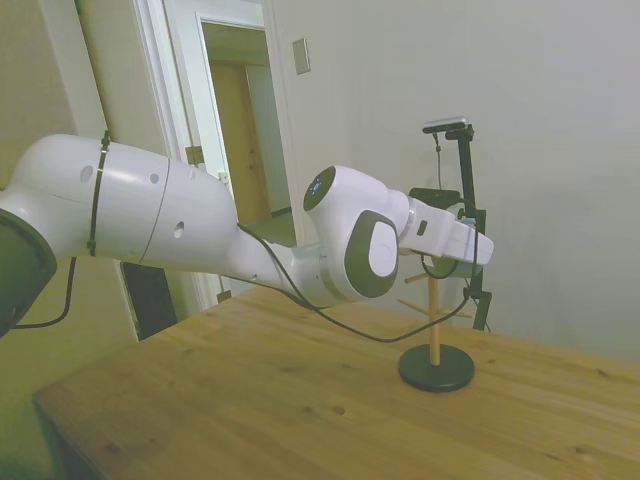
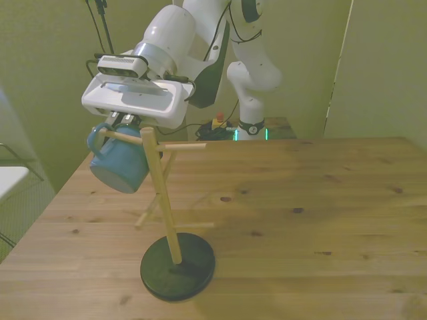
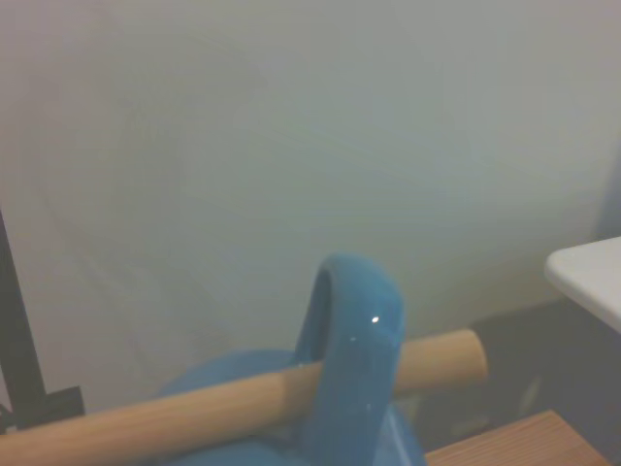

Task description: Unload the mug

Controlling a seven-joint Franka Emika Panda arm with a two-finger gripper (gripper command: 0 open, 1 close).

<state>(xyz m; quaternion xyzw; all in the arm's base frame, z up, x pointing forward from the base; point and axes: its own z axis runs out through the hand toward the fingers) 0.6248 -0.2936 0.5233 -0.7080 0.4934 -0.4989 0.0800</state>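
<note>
**Still on the rack: gripped mug with a top peg through its handle**

Plainly, the gripper holds the mug [image 2: 119,167] by its rim, with its loop handle [image 3: 351,359] still around an upper peg [image 2: 120,137] of the rack [image 2: 165,207], on the side of the pole toward the front view's left. Its blue body tilts below the peg, well above the tabletop [image 2: 320,220]. In the wrist view the handle loops over the round wooden peg, whose blunt end pokes out just past it.

Right above the mug and the peg sits the gripper [image 2: 123,121]; its white hand is just above the top of the pole. Dark fingers show just under the hand, close to the mug's handle, and are closed on the mug's rim.

The rack has a dark round base [image 2: 177,268] standing on the tabletop, an upright wooden pole, and more pegs lower down, all bare. In the side view the arm [image 1: 200,230] hides part of the mug, and the rack's pole, lower pegs and base show.
</note>
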